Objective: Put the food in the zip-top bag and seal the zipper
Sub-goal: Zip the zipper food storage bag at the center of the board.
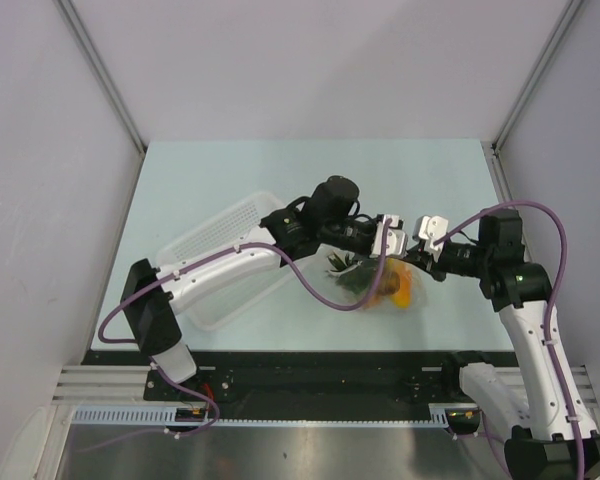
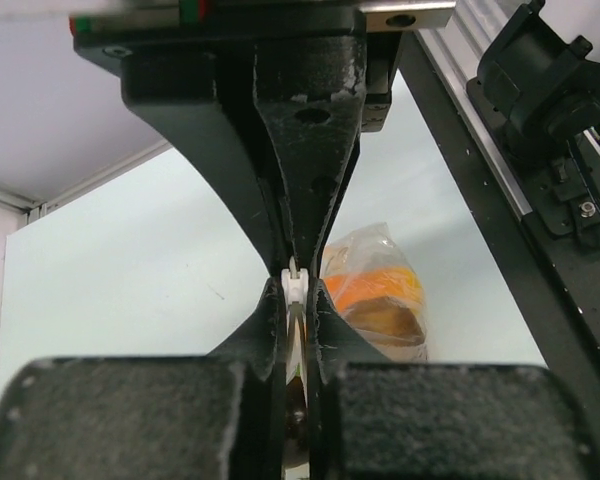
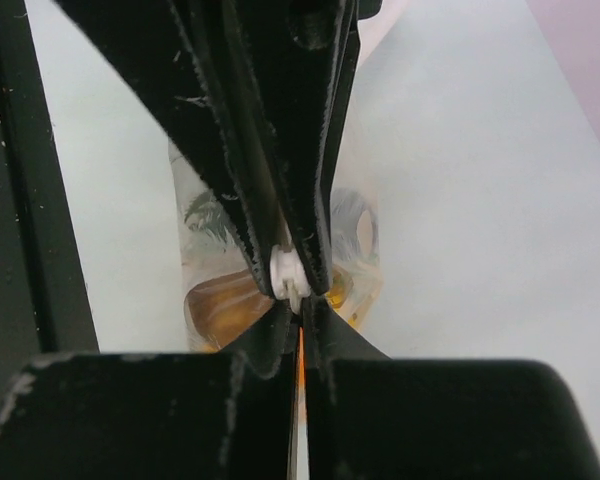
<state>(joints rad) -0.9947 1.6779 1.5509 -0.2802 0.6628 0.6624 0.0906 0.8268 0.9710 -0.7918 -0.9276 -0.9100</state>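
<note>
The zip-top bag (image 1: 380, 288) hangs between my two grippers over the table's middle. It holds the food: the pineapple's green crown (image 1: 345, 270) and orange pieces (image 1: 402, 290). In the left wrist view the bag (image 2: 380, 300) shows an orange and a brownish piece. My left gripper (image 1: 388, 241) (image 2: 296, 290) is shut on the zipper's white slider (image 2: 295, 280). My right gripper (image 1: 425, 238) (image 3: 302, 315) faces it tip to tip and is shut on the bag's top edge beside the slider (image 3: 288, 272). The bag (image 3: 355, 235) hangs below. The banana and the dark fruit are not clearly visible.
A white perforated basket (image 1: 220, 235) stands upright at the left, under my left arm. Grey walls close the table's left, far and right sides. A black rail (image 1: 310, 365) runs along the near edge.
</note>
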